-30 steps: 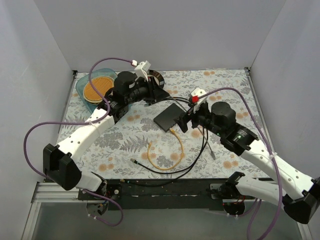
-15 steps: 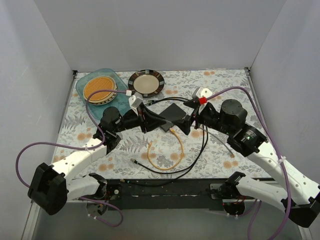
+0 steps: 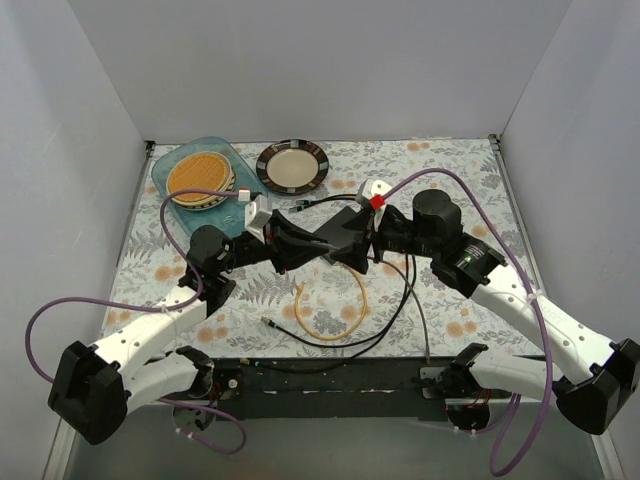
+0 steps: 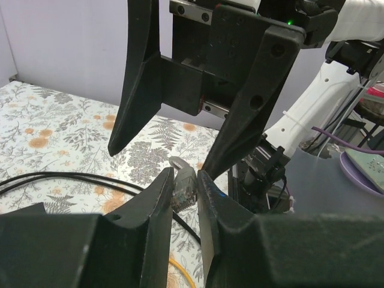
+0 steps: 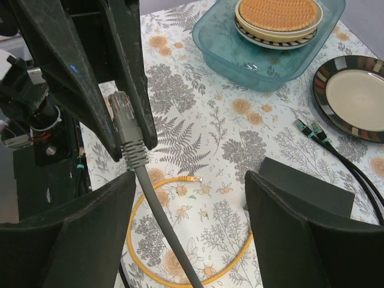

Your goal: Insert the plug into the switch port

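The plug (image 5: 193,178) is the clear end of the grey cable and is off the cloth, held by my left gripper. The dark grey switch box (image 3: 345,226) lies mid-table, partly hidden under both grippers; its corner also shows in the right wrist view (image 5: 303,187). No port shows. My left gripper (image 4: 184,180) is shut on a grey cable's connector (image 5: 125,123) and holds it above the table. My right gripper (image 5: 191,177) is open and empty, facing the left gripper (image 3: 310,243) tip to tip. The grey cable (image 5: 162,222) runs between its fingers.
A teal container (image 3: 172,168) with a waffle plate stands at the back left. A dark-rimmed plate (image 3: 293,165) sits beside it. Black cables (image 3: 392,305) loop across the near middle, and their teal-tipped ends (image 5: 312,129) lie by the box. Walls close three sides.
My left arm has swung from the back, by the plate, down to the table's middle. My right gripper has shifted left, so the two grippers now meet over the box.
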Controlling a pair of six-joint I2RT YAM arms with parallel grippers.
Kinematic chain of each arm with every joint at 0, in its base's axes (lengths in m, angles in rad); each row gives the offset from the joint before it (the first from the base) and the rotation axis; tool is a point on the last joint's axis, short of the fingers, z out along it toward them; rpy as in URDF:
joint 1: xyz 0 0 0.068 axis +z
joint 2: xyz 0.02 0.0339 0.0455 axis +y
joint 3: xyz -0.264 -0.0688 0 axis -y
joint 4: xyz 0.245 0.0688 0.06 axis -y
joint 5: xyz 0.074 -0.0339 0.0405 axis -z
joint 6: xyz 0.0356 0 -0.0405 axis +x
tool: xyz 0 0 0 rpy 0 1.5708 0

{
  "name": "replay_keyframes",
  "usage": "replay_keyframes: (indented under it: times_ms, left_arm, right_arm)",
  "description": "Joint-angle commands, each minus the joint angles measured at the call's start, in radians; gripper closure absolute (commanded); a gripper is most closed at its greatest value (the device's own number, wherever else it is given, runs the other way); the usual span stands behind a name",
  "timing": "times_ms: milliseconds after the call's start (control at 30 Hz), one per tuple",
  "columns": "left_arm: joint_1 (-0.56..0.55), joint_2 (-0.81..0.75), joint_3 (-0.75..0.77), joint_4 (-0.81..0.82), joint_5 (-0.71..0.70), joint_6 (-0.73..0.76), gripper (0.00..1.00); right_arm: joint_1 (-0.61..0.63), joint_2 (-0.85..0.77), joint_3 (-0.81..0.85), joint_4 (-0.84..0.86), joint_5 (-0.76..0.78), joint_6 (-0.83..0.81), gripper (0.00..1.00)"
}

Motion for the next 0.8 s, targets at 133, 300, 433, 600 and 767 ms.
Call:
replay_keyframes:
  times_ms: [133, 300, 433, 600, 767]
  left_arm:
    - [-0.015, 0.021, 0.055, -0.020, 0.034, 0.026, 1.00]
    - [-0.022, 0.030, 0.064, -0.026, 0.031, 0.026, 1.00]
    - [-0.024, 0.024, 0.075, -0.057, -0.007, 0.038, 0.94]
    - [-0.024, -0.001, 0.113, -0.178, -0.171, 0.007, 0.27]
    - [-0.024, -0.015, 0.146, -0.230, -0.303, -0.091, 0.13]
  right_arm:
    - [-0.009, 0.018, 0.008, 0.116, -0.131, 0.027, 0.30]
    - [-0.009, 0.061, 0.026, 0.098, -0.159, 0.038, 0.84]
    - [-0.009, 0.049, 0.017, 0.078, -0.115, 0.032, 0.99]
    - [-0.009, -0.006, -0.015, 0.051, -0.015, -0.010, 0.99]
    - [-0.009, -0.039, -0.029, 0.000, 0.027, -0.045, 0.99]
